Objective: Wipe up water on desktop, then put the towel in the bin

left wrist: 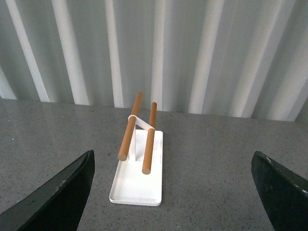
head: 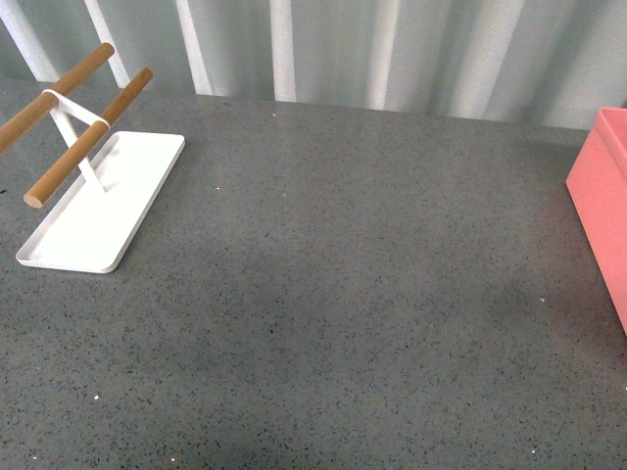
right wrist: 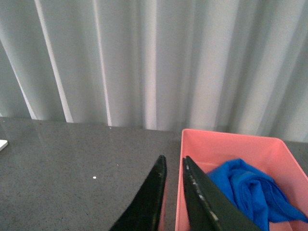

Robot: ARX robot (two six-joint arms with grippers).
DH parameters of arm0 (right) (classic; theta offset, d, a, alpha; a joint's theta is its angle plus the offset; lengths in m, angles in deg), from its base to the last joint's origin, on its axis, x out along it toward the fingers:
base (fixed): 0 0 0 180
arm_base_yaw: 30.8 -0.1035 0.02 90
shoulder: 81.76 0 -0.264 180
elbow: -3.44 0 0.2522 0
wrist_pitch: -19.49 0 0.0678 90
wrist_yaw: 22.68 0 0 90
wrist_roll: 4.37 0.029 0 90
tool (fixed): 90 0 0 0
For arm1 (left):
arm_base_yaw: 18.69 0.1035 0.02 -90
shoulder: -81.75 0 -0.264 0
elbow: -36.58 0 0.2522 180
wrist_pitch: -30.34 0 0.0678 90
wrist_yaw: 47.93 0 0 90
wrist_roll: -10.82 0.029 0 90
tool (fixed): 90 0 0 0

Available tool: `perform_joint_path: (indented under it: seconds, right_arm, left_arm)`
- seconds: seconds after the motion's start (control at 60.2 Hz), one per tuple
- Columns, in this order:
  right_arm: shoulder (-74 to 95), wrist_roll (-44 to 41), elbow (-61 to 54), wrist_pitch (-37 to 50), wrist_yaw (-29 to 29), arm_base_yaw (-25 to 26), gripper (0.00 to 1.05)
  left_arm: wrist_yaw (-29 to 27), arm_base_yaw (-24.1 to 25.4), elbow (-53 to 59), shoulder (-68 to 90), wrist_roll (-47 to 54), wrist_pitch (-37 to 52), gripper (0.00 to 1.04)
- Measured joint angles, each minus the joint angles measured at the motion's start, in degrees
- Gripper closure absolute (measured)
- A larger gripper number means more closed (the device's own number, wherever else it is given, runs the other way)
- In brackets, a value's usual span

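Nearest the bin, the right gripper hangs over its near wall with jaws almost touching and nothing between them, while the towel lies bunched inside the bin. Farther from the bin, the left gripper holds its jaws spread wide and empty, facing the white tray with its wooden rods. Beyond the bin the desktop shows no water, so the task looks finished; any retreat should lift straight clear of the rim.

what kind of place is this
Probably a staged test bench, not a home: a bare speckled grey desktop before a ribbed white wall, holding only a white rod rack and a pink bin.
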Motion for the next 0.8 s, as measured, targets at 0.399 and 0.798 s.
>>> perform_joint_path:
  seconds: [0.399,0.798]
  right_arm:
    - [-7.7,0.3,-2.6,-5.4,0.3,0.0,1.01]
    - [-10.0,0.4,-3.9,-5.0,0.3,0.0,1.01]
  left_arm:
    - [0.0,0.0,0.0,0.0,0.0,0.0,0.07]
    - [0.0,0.0,0.0,0.0,0.0,0.0,0.07]
